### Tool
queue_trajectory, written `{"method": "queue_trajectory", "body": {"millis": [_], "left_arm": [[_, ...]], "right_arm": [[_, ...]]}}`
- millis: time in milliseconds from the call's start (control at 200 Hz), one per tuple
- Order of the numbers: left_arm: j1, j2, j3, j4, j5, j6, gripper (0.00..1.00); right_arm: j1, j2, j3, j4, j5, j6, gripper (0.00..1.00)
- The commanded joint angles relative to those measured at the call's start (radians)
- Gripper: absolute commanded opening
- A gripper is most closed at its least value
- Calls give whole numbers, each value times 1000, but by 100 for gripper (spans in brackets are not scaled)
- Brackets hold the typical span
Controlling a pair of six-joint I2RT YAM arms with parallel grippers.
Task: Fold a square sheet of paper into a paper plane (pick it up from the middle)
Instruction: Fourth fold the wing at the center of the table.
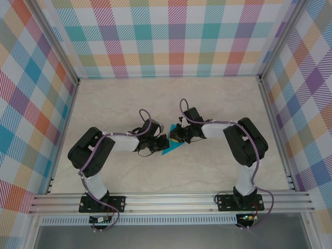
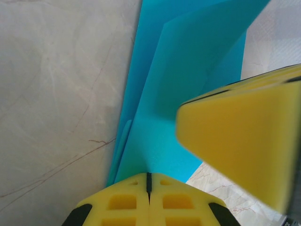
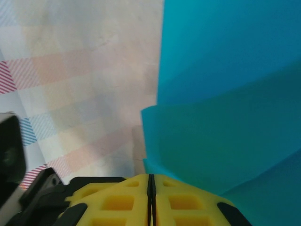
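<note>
The teal-blue sheet of paper (image 1: 171, 148) is folded into layers and held between the two arms at the middle of the table. In the left wrist view the folded paper (image 2: 188, 80) rises from my left gripper (image 2: 148, 181), whose yellow jaws are pressed together on its lower edge. My left gripper (image 1: 162, 143) sits just left of the paper from above. My right gripper (image 3: 151, 178) is shut too, with the paper (image 3: 225, 117) fanning up and right from its jaws. One of the right gripper's yellow fingers (image 2: 244, 150) crosses the left wrist view; the right gripper (image 1: 177, 137) meets the paper from the upper right.
The pale marble tabletop (image 1: 155, 98) is bare around the arms. Plaid walls (image 1: 171, 36) and aluminium posts (image 1: 57, 49) close in the back and both sides. A rail (image 1: 171, 199) carrying the arm bases runs along the near edge.
</note>
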Motion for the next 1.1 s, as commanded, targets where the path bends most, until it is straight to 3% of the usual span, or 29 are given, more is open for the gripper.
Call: {"method": "queue_trajectory", "body": {"millis": [0,375,1095], "left_arm": [[14,64,-35,-118,-76,21,0],[13,65,-50,-124,-83,27,0],[13,71,-50,-131,-80,43,0]], "right_arm": [[8,28,15,-5,33,16,11],[-11,52,14,-38,99,26,12],[-95,62,71,-70,83,-5,14]]}}
